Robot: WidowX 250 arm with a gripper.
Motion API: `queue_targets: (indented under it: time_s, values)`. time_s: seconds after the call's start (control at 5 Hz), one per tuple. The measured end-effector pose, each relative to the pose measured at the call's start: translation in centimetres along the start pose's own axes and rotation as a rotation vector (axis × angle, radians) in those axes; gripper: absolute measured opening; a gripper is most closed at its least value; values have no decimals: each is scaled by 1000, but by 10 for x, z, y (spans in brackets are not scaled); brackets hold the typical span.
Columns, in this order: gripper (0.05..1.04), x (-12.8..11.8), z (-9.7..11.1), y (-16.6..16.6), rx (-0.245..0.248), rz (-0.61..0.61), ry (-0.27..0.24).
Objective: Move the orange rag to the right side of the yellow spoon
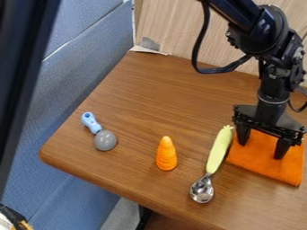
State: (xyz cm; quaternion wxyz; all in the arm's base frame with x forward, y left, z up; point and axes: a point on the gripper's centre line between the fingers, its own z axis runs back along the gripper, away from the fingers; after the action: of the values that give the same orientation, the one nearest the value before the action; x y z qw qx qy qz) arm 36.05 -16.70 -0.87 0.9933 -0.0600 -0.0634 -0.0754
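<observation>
At the right side of the table, the black gripper (261, 150) hangs down over the orange rag (258, 162), its two fingers apart and their tips at the cloth. Whether the tips press on the rag or hover just above it, I cannot tell. The rag lies flat, directly right of the yellow spoon (217, 150), with its left edge close beside the handle. The spoon's yellow handle points up and away, and its metal bowl lies nearer the front edge.
An orange ridged cone-shaped toy (166, 154) stands left of the spoon. Farther left lies a utensil with a blue handle and a grey round head (105, 140). The wooden table (138, 99) ends at a slanted left edge beside blue panels; a wooden wall rises behind.
</observation>
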Motion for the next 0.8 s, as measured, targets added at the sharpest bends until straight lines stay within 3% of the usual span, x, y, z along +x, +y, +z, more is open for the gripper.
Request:
queue_targets:
  time_s: [0.6, 0.8]
  values:
    - [999, 3, 16, 0, 5, 3, -48]
    - [999, 6, 40, 0, 4, -6, -102]
